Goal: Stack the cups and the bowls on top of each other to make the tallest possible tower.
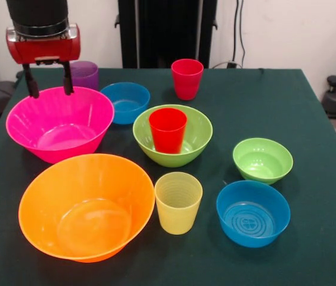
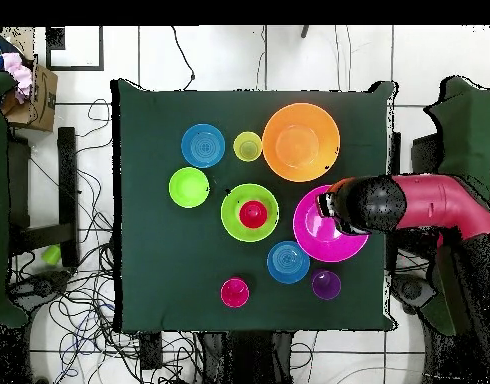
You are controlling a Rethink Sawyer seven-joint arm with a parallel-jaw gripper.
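My gripper (image 1: 49, 88) is open and empty, its two fingers hanging over the large hot pink bowl (image 1: 93, 119), which also shows in the overhead view (image 2: 311, 243). The bright red cup (image 1: 168, 129) stands inside the medium lime green bowl (image 1: 199, 136) at mid-table. The large orange bowl (image 1: 40, 199) sits at the front left, with the ribbed yellow cup (image 1: 178, 201) beside it. The purple cup (image 1: 86, 74) stands behind the gripper. The pinkish-red cup (image 1: 187, 78) is at the far middle. One blue bowl (image 1: 125, 101), the small lime green bowl (image 1: 262, 159) and the other blue bowl (image 1: 252, 213) stand alone.
The dark green table (image 1: 311, 119) has bare cloth on its right side in the front view. In the overhead view my red arm (image 2: 434, 205) reaches in from the right over the hot pink bowl. Cables and furniture lie on the floor around the table.
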